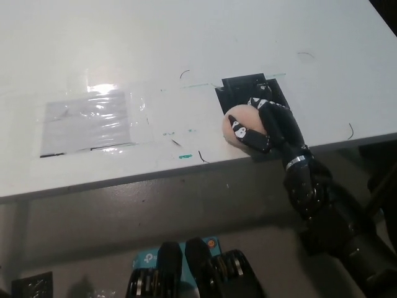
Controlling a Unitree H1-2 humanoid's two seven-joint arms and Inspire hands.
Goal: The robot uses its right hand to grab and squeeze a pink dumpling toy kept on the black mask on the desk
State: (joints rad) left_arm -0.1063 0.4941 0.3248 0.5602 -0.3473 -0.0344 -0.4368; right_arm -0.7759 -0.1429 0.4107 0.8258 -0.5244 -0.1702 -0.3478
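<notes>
A: Head view first. Where is the pink dumpling toy (238, 126)?

B: Right of centre in the frame, close to the near edge of the white desk (186, 49). It sits at the lower left corner of the black mask (243, 92), partly over the mask's edge and partly over bare desk.

A: And relative to the right hand (265, 123)?

B: The toy is inside the hand's grasp, on the hand's left side in the picture. The black arm comes up from the lower right corner, and the hand lies over the toy's right half.

A: How far open is that hand?

B: Closed around the toy. Its fingers (244, 131) wrap across the front and lower side of the pale pink body, and another part of the hand rests over the top. The toy's left side bulges out, uncovered. How hard the hand presses cannot be told.

A: Does the hand touch anything else?

B: It overlaps the mask's lower edge; contact there is unclear.

A: The left hand?

B: Not in the frame. At the left of the frame only a clear plastic sheet (93, 121) lies flat on the desk.
</notes>
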